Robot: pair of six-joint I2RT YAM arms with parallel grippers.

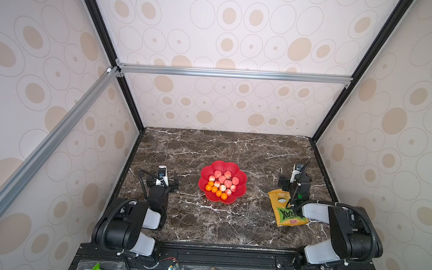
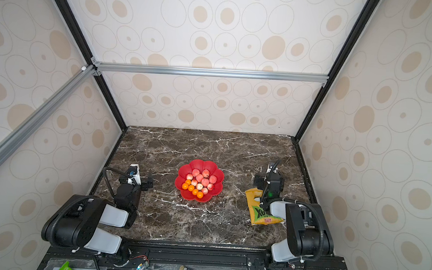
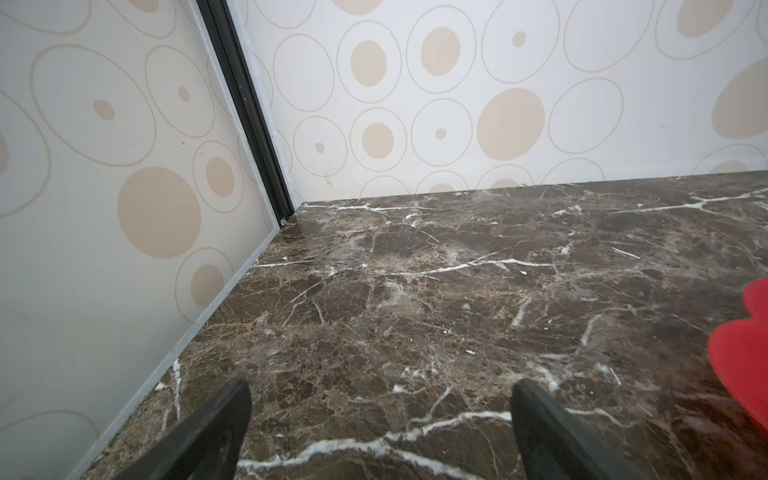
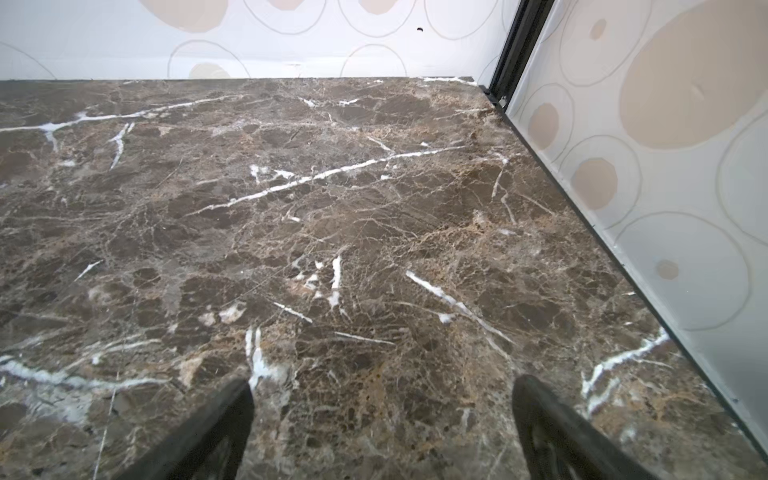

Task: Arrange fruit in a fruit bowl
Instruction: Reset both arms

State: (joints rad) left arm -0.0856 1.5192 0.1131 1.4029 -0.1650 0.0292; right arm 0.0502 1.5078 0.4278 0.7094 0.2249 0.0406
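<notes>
Tabletop: dark brown marble with white veins, shut in by patterned walls at the left, back and right. Black posts stand in the back corners.
Front edge: a black rail carries both arm bases.
Fruit bowl: red with a petal rim, about mid-tabletop in both top views, between the two pincers and well apart from each. A piece of its rim shows in the left wrist view.
Fruit: all in the bowl, with pink-red ones in the far part and middle and orange ones in an arc on the near-left side.
Left pincer: spread wide, pinching nothing, over bare marble on the left side.
Right pincer: spread wide, pinching nothing, over bare marble toward the right wall.
Open room: bare marble across the far half and on either side of the bowl.
Snack bag: yellow-green, lying flat at the right front, partly under the right arm.
Writing: the green letters "RAX" can be read on the bag, and the arm hides the rest. A small red patch at its near edge is too small to read.
</notes>
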